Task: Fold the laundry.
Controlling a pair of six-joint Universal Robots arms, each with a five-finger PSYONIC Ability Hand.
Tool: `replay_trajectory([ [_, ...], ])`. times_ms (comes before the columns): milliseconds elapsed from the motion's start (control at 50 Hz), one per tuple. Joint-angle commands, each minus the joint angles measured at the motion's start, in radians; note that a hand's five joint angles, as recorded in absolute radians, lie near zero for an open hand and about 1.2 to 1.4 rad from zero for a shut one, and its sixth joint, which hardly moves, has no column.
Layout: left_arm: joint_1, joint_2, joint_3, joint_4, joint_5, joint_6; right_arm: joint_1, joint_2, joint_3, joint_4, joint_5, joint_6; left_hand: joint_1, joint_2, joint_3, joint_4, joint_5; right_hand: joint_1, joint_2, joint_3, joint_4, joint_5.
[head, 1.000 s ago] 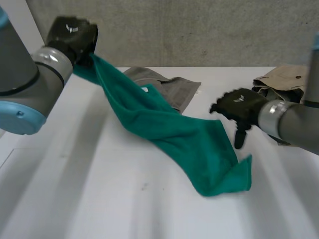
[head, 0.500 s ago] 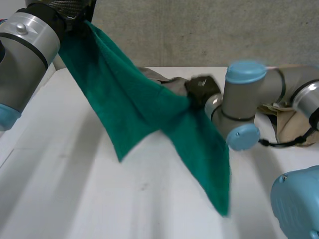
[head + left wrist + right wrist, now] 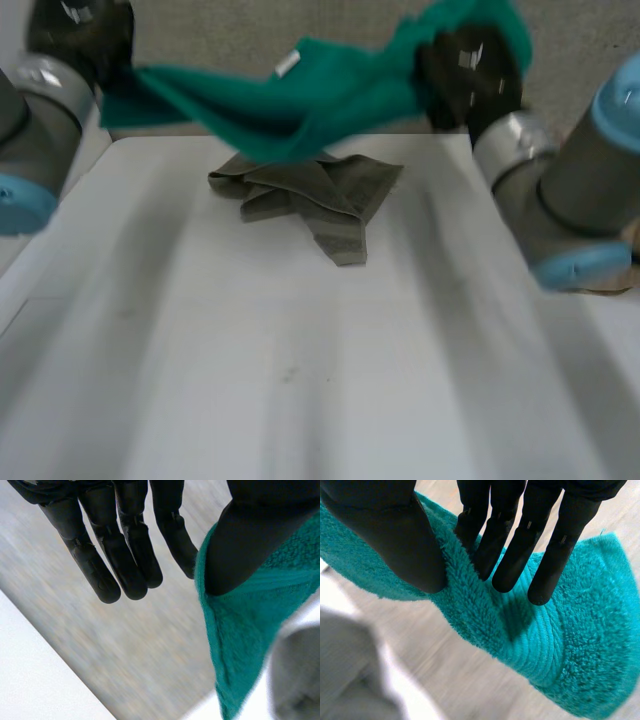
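- Your left hand (image 3: 78, 38) is up in the air, above and to the left of the grey-green garment (image 3: 305, 195). It holds one end of the teal towel (image 3: 290, 95). The thumb (image 3: 250, 535) bears on the towel's edge while the fingers (image 3: 127, 555) stand straight, and just the nearest one meets the cloth.
- That grip looks thin to me. A sharp pull outward could slide the edge from under the thumb, and the towel would drop onto the garment.
- The towel hangs stretched between your two hands, above the garment's far side, and looks clear of the white table (image 3: 300, 380). It sags and bunches in the middle rather than spreading flat. Lay it down like this and you'd likely fold in a twist.
- The garment lies crumpled on the table right below. If you lower the towel where it is, the two may overlap or tangle. The bare table on the garment's near side looks the safer place.
- Your right hand (image 3: 468, 70) is above and to the right of the garment, closed on the towel's other end. A thick fold is pinched between its thumb (image 3: 390, 535) and straight fingers (image 3: 520, 555). As far as I can judge it's a handful, not a corner, so the edges may not line up.
- Count: one towel, one crumpled garment, one heap of tan cloth at the table's right edge, two hands, both on the towel.
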Motion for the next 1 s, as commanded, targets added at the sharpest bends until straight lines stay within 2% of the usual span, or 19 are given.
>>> replay_trajectory([
  [20,-0.003,-0.077,-0.254,0.008,0.065,0.001,-0.002,0.086,0.308,0.021,-0.043,-0.083,0.095,0.096,0.097,0.097,0.092,0.143,0.091,0.084,0.076,0.128],
  [60,-0.005,-0.094,-0.294,0.022,0.082,0.003,0.001,0.118,0.345,0.024,-0.043,-0.115,0.065,0.067,0.068,0.067,0.063,0.028,-0.024,-0.031,-0.039,0.013],
  [160,-0.005,-0.112,-0.366,0.06,0.096,0.023,-0.005,0.147,0.381,0.08,-0.035,-0.193,0.047,0.049,0.05,0.05,0.045,-0.087,-0.139,-0.146,-0.154,-0.102],
  [240,0.0,-0.068,-0.386,0.065,0.096,0.04,-0.024,0.098,0.349,0.155,-0.026,-0.196,0.024,0.026,0.026,0.026,0.022,-0.409,-0.461,-0.468,-0.476,-0.424],
  [260,0.0,-0.057,-0.389,0.065,0.096,0.04,-0.033,0.066,0.327,0.189,-0.023,-0.19,0.024,0.026,0.026,0.026,0.022,-0.553,-0.604,-0.611,-0.619,-0.568],
  [420,0.006,0.026,-0.421,0.06,0.106,0.04,-0.082,-0.028,0.162,0.401,-0.035,-0.181,0.012,0.014,0.015,0.014,0.01,-0.753,-0.805,-0.812,-0.82,-0.769],
  [540,0.009,0.038,-0.441,0.06,0.111,0.046,-0.099,0.029,-0.012,0.571,-0.052,-0.238,-0.058,-0.056,-0.056,-0.056,-0.06,-0.768,-0.82,-0.827,-0.835,-0.783],
  [620,0.021,0.029,-0.448,0.057,0.117,0.051,-0.111,0.106,-0.139,0.66,-0.055,-0.297,-0.298,-0.297,-0.296,-0.296,-0.301,-0.757,-0.808,-0.815,-0.823,-0.772],
  [640,0.029,0.023,-0.452,0.053,0.119,0.057,-0.116,0.138,-0.182,0.691,-0.055,-0.314,-0.514,-0.512,-0.512,-0.512,-0.516,-0.751,-0.803,-0.809,-0.818,-0.766],
  [680,0.04,0.016,-0.458,0.045,0.12,0.07,-0.12,0.17,-0.224,0.72,-0.057,-0.325,-0.683,-0.681,-0.68,-0.681,-0.685,-0.745,-0.797,-0.803,-0.812,-0.76],
  [760,0.063,0.013,-0.481,0.03,0.134,0.115,-0.126,0.248,-0.306,0.772,-0.064,-0.34,-0.815,-0.814,-0.813,-0.813,-0.818,-0.686,-0.738,-0.745,-0.753,-0.701],
  [820,0.086,0.018,-0.51,0.022,0.175,0.144,-0.136,0.307,-0.357,0.803,-0.078,-0.344,-0.877,-0.876,-0.875,-0.875,-0.88,-0.595,-0.647,-0.654,-0.662,-0.61],
  [940,0.156,0.013,-0.543,0.014,0.319,0.175,-0.148,0.38,-0.4,0.856,-0.156,-0.331,-0.916,-0.915,-0.914,-0.914,-0.919,-0.569,-0.621,-0.627,-0.636,-0.584],
  [1000,0.181,0.007,-0.538,0.0,0.359,0.181,-0.149,0.402,-0.409,0.87,-0.187,-0.319,-0.916,-0.915,-0.914,-0.914,-0.919,-0.554,-0.606,-0.613,-0.621,-0.569],
])
